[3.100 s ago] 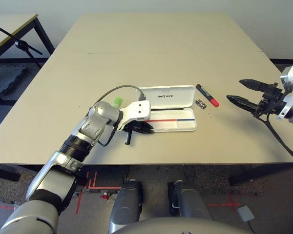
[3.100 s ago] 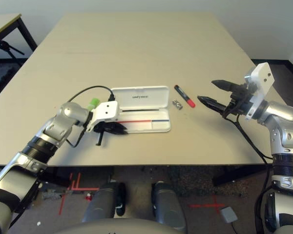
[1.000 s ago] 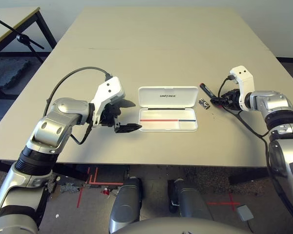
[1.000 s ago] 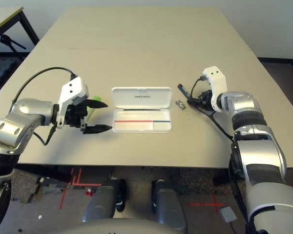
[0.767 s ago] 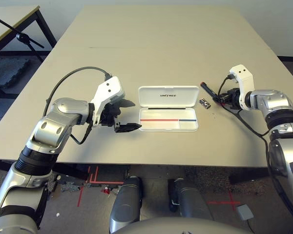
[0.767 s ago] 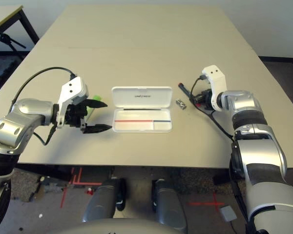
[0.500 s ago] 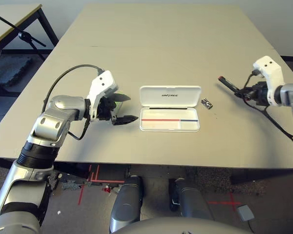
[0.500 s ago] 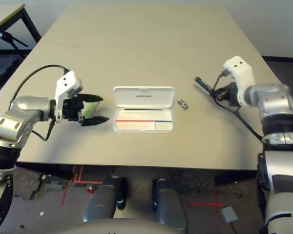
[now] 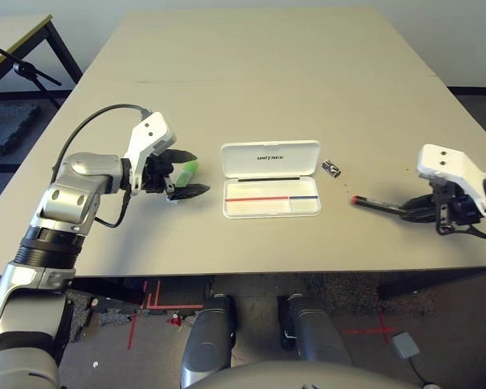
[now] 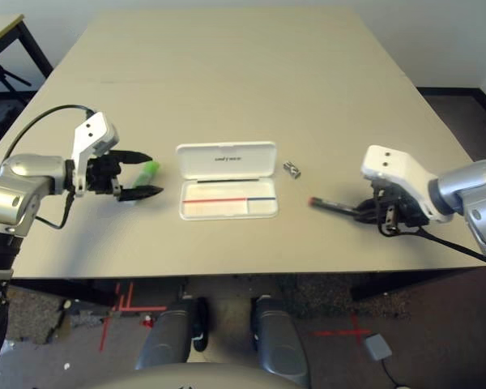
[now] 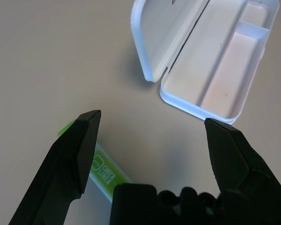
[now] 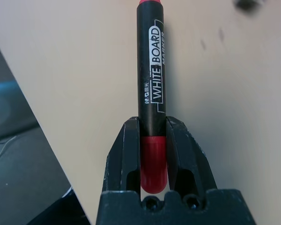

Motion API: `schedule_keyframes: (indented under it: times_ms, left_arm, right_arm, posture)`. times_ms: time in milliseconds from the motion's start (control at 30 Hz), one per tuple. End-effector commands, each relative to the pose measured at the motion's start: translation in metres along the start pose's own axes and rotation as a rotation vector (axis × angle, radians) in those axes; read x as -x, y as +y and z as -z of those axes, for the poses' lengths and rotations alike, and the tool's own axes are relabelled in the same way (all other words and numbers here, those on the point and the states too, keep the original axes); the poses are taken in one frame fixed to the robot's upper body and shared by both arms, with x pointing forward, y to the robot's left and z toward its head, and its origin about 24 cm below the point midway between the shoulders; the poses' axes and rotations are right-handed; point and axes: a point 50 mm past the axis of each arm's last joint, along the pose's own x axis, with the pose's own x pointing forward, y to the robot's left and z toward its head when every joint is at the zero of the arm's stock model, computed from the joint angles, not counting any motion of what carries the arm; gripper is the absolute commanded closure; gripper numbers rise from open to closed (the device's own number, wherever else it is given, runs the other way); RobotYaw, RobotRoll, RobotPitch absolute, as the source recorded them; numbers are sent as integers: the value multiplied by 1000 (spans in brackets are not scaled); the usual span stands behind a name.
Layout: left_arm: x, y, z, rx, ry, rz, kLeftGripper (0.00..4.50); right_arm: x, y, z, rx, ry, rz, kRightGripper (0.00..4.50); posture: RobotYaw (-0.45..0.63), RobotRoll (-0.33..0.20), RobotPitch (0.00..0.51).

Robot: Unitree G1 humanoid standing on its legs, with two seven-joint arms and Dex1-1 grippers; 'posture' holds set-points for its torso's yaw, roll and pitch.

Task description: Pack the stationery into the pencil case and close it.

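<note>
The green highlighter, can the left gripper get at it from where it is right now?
Probably yes. The left gripper is open with one finger above the green highlighter, which lies flat on the table clear of the open pencil case. Nothing stands between them.

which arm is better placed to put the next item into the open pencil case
Right. Its gripper is already shut on the red marker, held above the table to the right of the pencil case. The left gripper is open and empty, with the green highlighter on the table under one finger.
</note>
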Motion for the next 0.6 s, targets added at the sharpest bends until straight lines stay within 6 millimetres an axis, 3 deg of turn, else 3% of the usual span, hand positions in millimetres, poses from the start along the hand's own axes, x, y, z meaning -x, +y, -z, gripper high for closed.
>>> schedule_keyframes:
  times_ms: [33,167,400,600]
  left_arm:
    - [4,0,0,-1,7,-15,0]
    - [4,-2,0,13,9,-25,0]
    - [6,-7,5,102,29,-71,0]
    - [6,-11,5,111,25,-92,0]
  right_arm:
    - [-12,3,-24,80,-45,-52,3995]
    - [-20,2,-41,133,-79,-78,3995]
    - [-55,-8,-76,227,-138,-42,3995]
    - [-75,-12,-93,285,-148,-42,3995]
  posture:
    - [231,0,100]
    - [250,0,96]
    - [287,0,90]
    - [308,0,88]
